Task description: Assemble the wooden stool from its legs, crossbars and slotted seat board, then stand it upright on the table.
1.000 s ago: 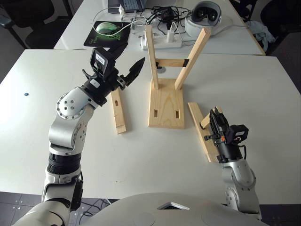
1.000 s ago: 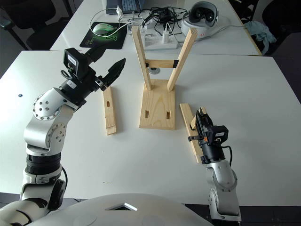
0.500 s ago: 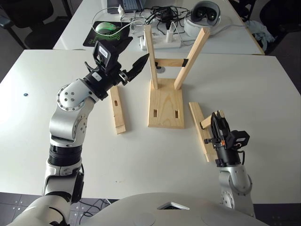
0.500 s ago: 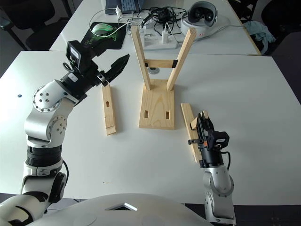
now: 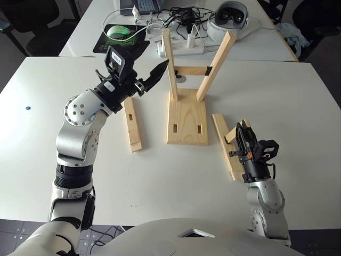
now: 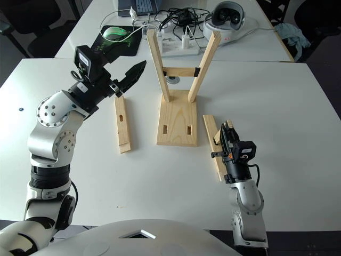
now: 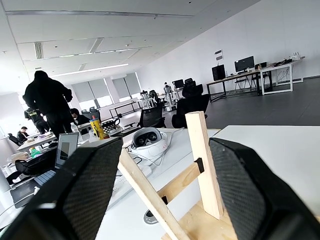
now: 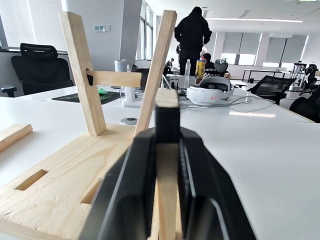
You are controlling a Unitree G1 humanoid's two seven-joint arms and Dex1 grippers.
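We were in an open-plan office. Rows of white desks point(image 7: 260, 76) ran back under ceiling strip lights point(image 7: 90, 68), with black swivel chairs point(image 7: 192, 102) and monitors point(image 7: 245, 63) along them. Behind our desk point(image 5: 298, 106), a second desk point(image 5: 266, 47) held a laptop point(image 5: 134, 5), a green mouse point(image 5: 118, 33) on its mat point(image 5: 106, 45), a power strip point(image 5: 184, 50) among tangled cables point(image 5: 181, 16), and a white headset point(image 5: 230, 14).

From the head we look steeply down on the desk point(image 5: 298, 96), both eyes sharing almost one scene. Our left wrist camera looks level past the left hand point(image 7: 167, 200) at the upturned stool point(image 7: 202, 165). Our right one, low and close, sights it along the wooden piece point(image 8: 167, 210) in the right hand point(image 8: 167, 150).
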